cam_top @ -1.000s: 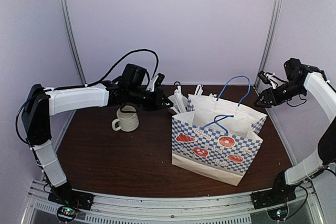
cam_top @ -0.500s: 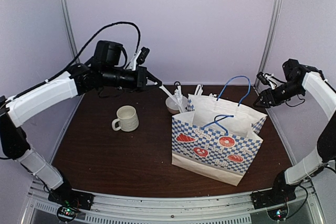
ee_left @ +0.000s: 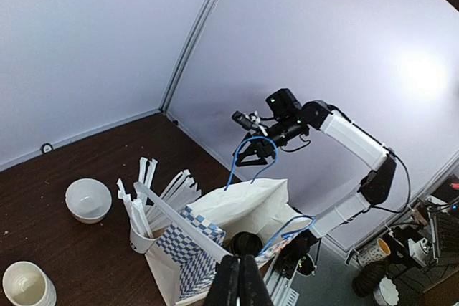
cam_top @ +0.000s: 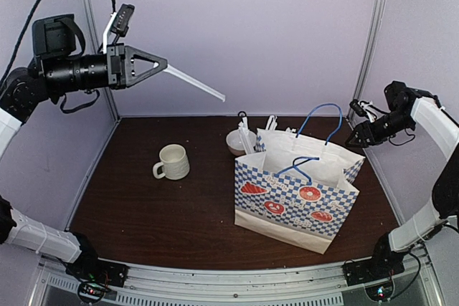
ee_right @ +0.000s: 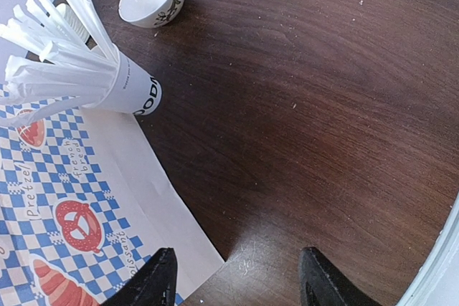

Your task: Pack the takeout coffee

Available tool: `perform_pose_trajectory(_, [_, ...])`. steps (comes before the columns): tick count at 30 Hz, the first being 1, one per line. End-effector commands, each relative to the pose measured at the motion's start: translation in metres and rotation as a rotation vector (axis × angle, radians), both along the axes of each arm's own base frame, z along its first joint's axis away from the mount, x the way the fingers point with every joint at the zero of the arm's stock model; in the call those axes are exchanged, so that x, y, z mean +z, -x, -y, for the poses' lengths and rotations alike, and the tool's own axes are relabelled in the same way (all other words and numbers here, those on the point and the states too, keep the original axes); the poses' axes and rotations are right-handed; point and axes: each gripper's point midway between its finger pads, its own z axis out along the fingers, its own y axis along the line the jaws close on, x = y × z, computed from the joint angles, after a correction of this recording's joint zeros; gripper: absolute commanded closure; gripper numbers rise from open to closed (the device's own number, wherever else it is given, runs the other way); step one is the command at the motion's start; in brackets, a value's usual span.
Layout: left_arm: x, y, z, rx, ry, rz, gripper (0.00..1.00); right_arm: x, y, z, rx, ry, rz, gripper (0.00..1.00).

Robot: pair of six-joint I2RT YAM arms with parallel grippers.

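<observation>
L gripper (cam_top: pixel 163 64) is up high at far left, well above the table (cam_top: pixel 143 213), jaws pinched tight on a long white stirrer (cam_top: pixel 197 82) that slants down-right from the tips. R gripper (ee_right: pixel 240 282) hangs at far right, near the rear blue handle (cam_top: pixel 320 115) of the checked paper bag (cam_top: pixel 294 202); jaws spread, nothing btwn them. Coffee cups: none plainly seen in any view. Only a dark round shape (ee_left: pixel 247 242) shows inside the bag mouth in the left wrist view; can't tell if it's a lid. It sits w/in the bag, apart from both sets of jaws. Cream mug (cam_top: pixel 173 162) stands left of the bag; white bowl (cam_top: pixel 234 142) and white cup of stirrers (ee_right: pixel 133 85) are just behind the bag.
</observation>
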Motion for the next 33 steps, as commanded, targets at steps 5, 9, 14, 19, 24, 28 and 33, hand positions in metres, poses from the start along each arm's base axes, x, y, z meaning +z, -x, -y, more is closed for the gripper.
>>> perform_pose_trajectory(5, [0.015, 0.046, 0.016, -0.267, 0.062, -0.065, 1.0, 0.008, -0.007, 0.003, -0.005, 0.003, 0.022, 0.39])
perform_pose_trajectory(9, [0.004, 0.052, 0.044, -0.348, 0.045, -0.099, 1.0, 0.007, -0.005, 0.003, -0.003, 0.005, 0.022, 0.39])
perform_pose_trajectory(14, [-0.01, 0.053, 0.086, -0.431, 0.021, -0.124, 1.0, 0.006, -0.003, 0.002, 0.001, 0.001, 0.028, 0.39])
perform_pose_trajectory(19, [-0.037, 0.052, 0.135, -0.516, -0.016, -0.186, 1.0, 0.009, -0.001, 0.001, 0.005, -0.001, 0.036, 0.39])
perform_pose_trajectory(24, [-0.082, 0.026, 0.163, -0.453, -0.13, -0.236, 0.67, 0.009, 0.001, 0.0, 0.008, -0.004, 0.035, 0.39])
perform_pose_trajectory(28, [-0.098, 0.001, 0.152, -0.348, -0.346, -0.103, 0.39, 0.007, 0.003, 0.002, 0.002, 0.011, 0.03, 0.38])
perform_pose_trajectory(33, [-0.091, -0.044, 0.111, -0.103, -0.433, 0.091, 0.29, -0.001, 0.005, 0.01, -0.012, 0.056, 0.005, 0.39])
